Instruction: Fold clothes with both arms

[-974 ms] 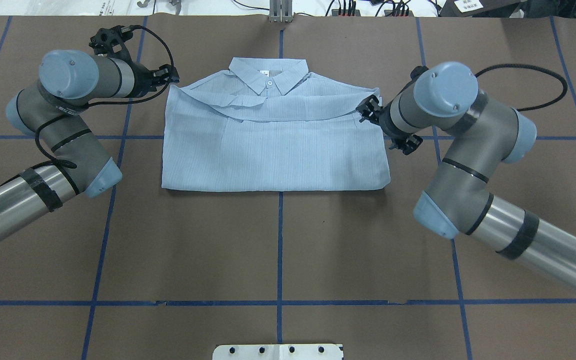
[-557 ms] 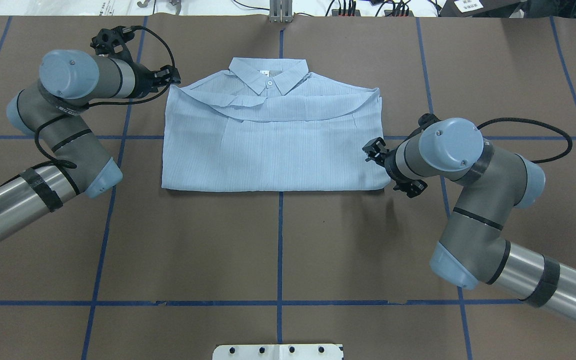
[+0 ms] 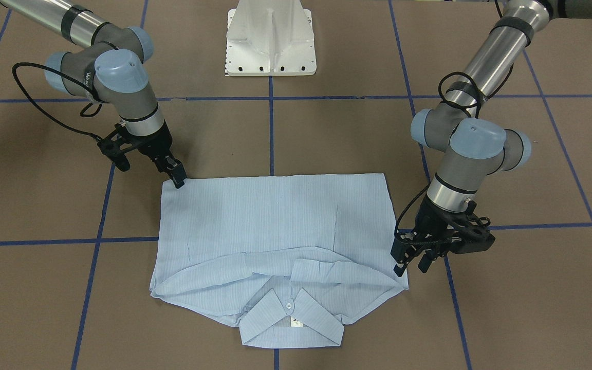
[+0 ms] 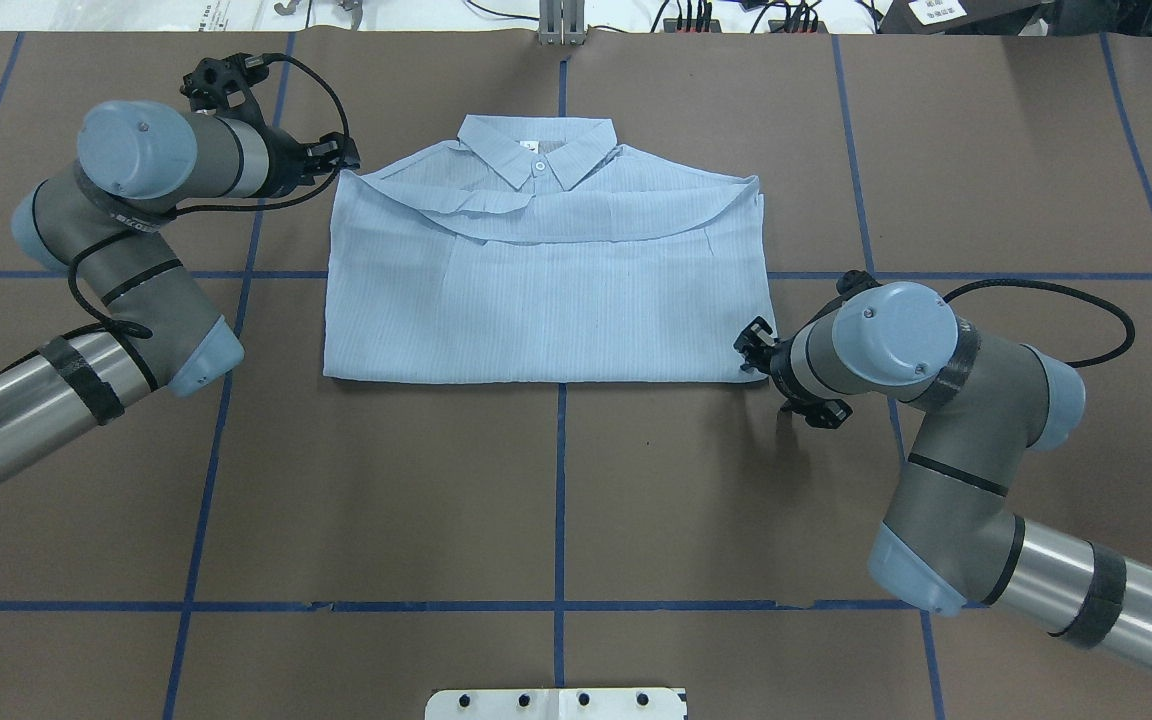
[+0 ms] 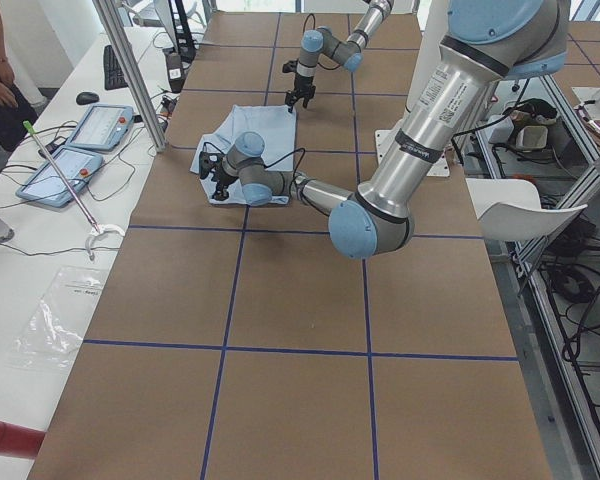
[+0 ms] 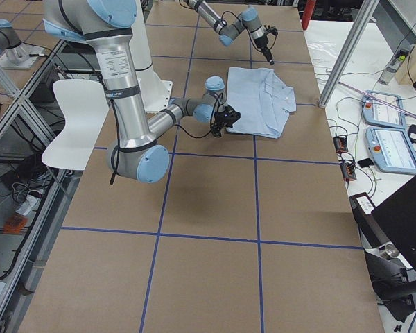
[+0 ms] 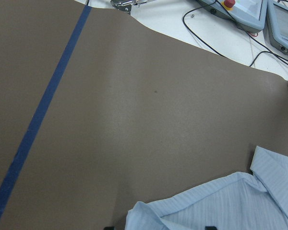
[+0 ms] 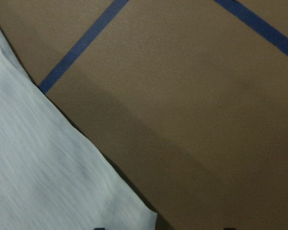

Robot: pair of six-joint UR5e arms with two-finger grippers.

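The light-blue striped shirt [image 4: 546, 290] lies folded flat in a rectangle, collar and white neck label at the far side; it also shows in the front-facing view [image 3: 275, 226]. My left gripper [image 4: 341, 158] is open at the shirt's far left shoulder corner, low over the table [image 3: 410, 264]; its wrist view shows that corner [image 7: 230, 206] between the finger tips. My right gripper [image 4: 758, 355] is open at the shirt's near right corner [image 3: 178, 177]; its wrist view shows the hem corner [image 8: 38, 158] between the tips. Neither holds the cloth.
The brown table cover [image 4: 556, 500] is marked with blue tape lines. The white pedestal base [image 3: 271, 38] stands at the robot's edge. Operator tablets [image 5: 80, 140] and cables lie on the white bench beyond the far edge.
My right arm has moved toward the robot along the shirt's right edge, from the shoulder down to the near right corner. The left arm and the shirt have stayed still.
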